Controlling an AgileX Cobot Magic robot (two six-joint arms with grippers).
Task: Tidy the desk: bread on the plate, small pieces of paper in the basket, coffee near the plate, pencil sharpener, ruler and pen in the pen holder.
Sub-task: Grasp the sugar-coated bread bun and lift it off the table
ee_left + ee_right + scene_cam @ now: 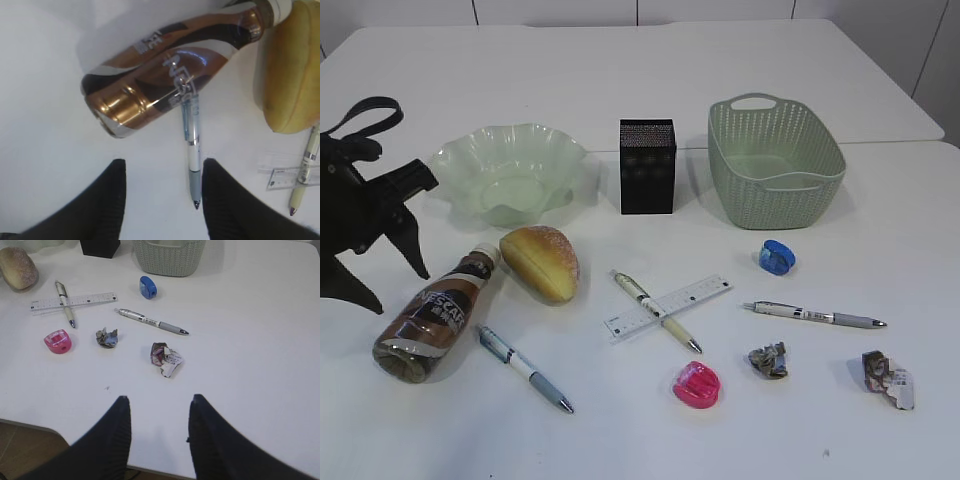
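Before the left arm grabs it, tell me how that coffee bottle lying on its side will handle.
The coffee bottle lies on its side on the desk, so a nudge would probably roll it, perhaps onto the pen touching it. Its glossy label looks slippery. It appears full, likely heavy for its size, so the left pincer should grip mid-body.

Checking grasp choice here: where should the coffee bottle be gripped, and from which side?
The coffee bottle lies on its side, cap toward the plate. Grip its broad labelled middle from above, left claw across its width; a pen lies against its right side.
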